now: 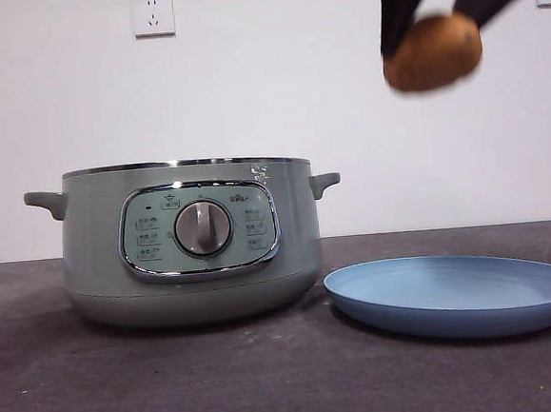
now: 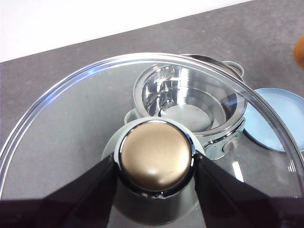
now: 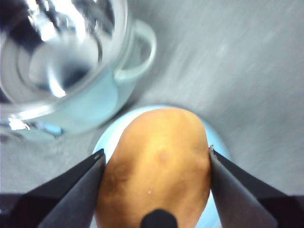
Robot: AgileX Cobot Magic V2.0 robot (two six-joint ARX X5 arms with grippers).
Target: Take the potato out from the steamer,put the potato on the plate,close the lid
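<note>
**Potato held high above the plate, lid held off the open steamer**

In the front view, going left to right: the steamer sits on the dark table at about 9 o'clock of the picture, its silver dial facing the camera and its top uncovered. The plate lies flat on the table at about 4 o'clock, just beside the steamer's base. High at about 1 o'clock, the right gripper comes down from the top edge with the potato between its jaws, well above the plate and clear of the steamer.

The left wrist view shows the left gripper with its jaws closed against both sides of the knob of the lid. The lid hangs in the air; through its glass the open steamer shows its shiny, bare inner bowl, with the plate next to it.

The right wrist view is blurred. The right gripper has its jaws spread wide and pressed against both sides of the potato. The plate shows under the potato, and the steamer stands beside it.
</note>
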